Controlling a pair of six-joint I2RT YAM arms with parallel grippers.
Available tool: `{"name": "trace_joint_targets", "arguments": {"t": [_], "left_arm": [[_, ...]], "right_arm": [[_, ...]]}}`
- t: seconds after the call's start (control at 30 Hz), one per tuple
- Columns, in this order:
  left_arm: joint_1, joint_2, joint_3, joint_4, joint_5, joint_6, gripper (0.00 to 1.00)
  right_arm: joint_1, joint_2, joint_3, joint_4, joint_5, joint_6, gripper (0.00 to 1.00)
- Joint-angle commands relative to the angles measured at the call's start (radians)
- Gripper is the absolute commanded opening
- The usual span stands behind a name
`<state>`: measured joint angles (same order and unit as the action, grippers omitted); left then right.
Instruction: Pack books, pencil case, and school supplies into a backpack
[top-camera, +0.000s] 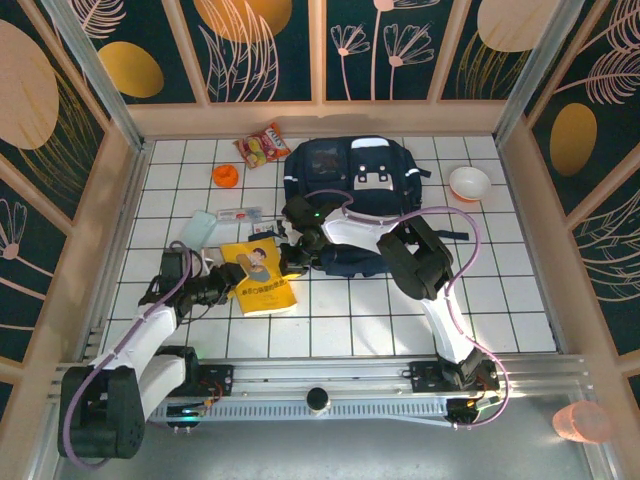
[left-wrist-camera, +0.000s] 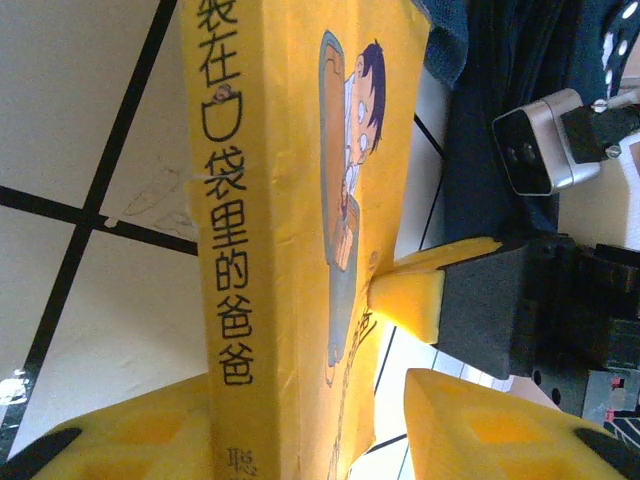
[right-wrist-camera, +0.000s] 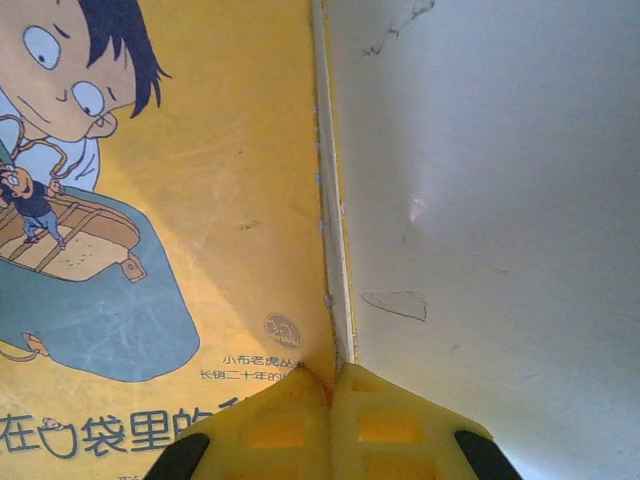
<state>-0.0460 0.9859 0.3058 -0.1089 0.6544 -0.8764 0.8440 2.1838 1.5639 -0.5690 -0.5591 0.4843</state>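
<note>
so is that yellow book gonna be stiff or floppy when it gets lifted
Probably floppy: the book is a thin paperback and the right gripper pinches only one edge, so it may sag or fall open. Likely light for its size. Its cover looks smooth, so it might slip from the left gripper, which straddles the spine.

Top camera: fixed high behind the near edge, looking down on the whole bench (top-camera: 340, 310), distant. Left wrist camera: very close, facing the spine and cover of the book (left-wrist-camera: 300, 200). Right wrist camera: very close, along its cover edge. Shared by all three: the book.
</note>
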Motion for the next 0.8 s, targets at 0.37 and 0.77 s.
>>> {"name": "trace_joint_targets", "arguments": {"t": [0.37,0.77], "left_arm": [[-0.012,0.117,0.068,0.107,0.025,0.042,0.17],[-0.018,0.035,0.338,0.009,0.031,0.276,0.00]], "right_arm": [[0.012,-0.010,-0.057,0.084,0.075,0.067,0.08],[-0.099,-0.422,-0.243,0.351,0.175,0.110,0.35]]}}
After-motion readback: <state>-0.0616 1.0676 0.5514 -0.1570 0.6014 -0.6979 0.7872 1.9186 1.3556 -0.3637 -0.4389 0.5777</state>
